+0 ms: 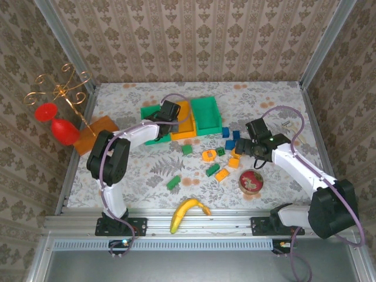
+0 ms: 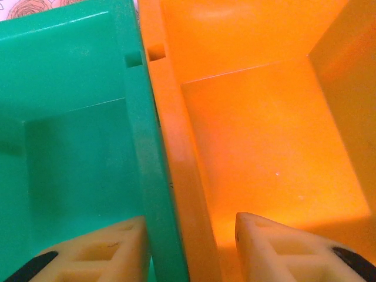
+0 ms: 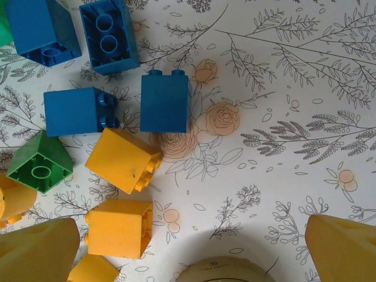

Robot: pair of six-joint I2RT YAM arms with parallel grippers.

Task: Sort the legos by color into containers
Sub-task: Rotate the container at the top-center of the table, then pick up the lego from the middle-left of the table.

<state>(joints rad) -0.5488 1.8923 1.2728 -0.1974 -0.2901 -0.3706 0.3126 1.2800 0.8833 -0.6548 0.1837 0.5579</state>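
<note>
Nearest the arm bases, a banana (image 1: 189, 212) is laid by the table (image 1: 141, 176) edge, w/ a round tin (image 1: 251, 181) off to its right. Just beyond, the legos (image 1: 222, 174) are scattered loose on the table, all outside the bins. Green legos (image 1: 174, 183) are found left & centre, orange-yellow legos (image 1: 234, 163) by the tin, and blue legos (image 1: 230, 144) furthest back, approx. between tin & bins. The right gripper (image 1: 244, 148) is hung over this cluster w/ jaws spread wide and nothing between them. In the right wrist view its fingers (image 3: 35, 252) are seen at either side of the frame. Four blue blocks, one green and several yellow are seen on the table below them, none touched.

Further back, the containers (image 1: 207, 114) are set in a joined row: green, orange, green. The left gripper (image 1: 170, 113) is held above the left green bin (image 1: 147, 111) & the orange bin (image 1: 187, 126). In the left wrist view its fingers (image 2: 100, 249) are parted a little, straddling the shared wall, and no block is gripped. Whether the tips touch the rim cannot be told. The floors of those two bins are shown bare there, as far as seen. The right green bin (image 1: 207, 117) prob. has a bare floor too, but it is small in the top view.
</note>
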